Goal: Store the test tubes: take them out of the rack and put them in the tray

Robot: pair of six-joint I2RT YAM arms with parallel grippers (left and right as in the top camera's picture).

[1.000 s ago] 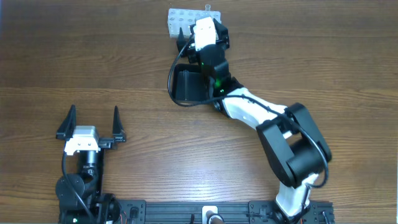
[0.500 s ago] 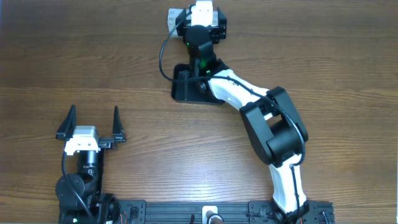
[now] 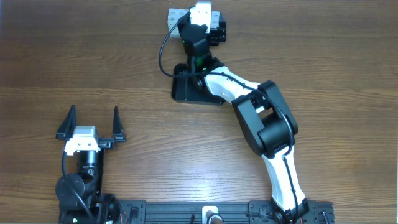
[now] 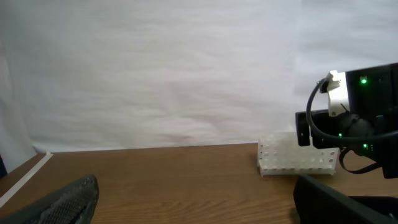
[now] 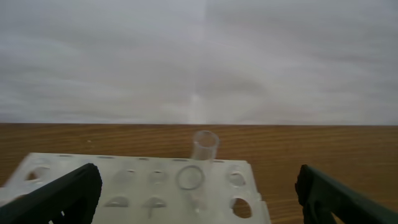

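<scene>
Right gripper (image 5: pixel 198 175) above white rack (image 5: pixel 137 163) at the table's (image 3: pixel 336 62) far edge, fingers spread wide and empty, one clear test tube (image 5: pixel 204 146) upright in the rack, black tray (image 3: pixel 186 90) just nearer, left gripper (image 3: pixel 91 121) released, near left.

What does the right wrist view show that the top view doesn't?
Right wrist view: a clear test tube standing upright in the white rack. Top view: the black tray just in front of the rack, partly under the right arm, and the left gripper open, well away. Both: the rack and the wooden table.
</scene>
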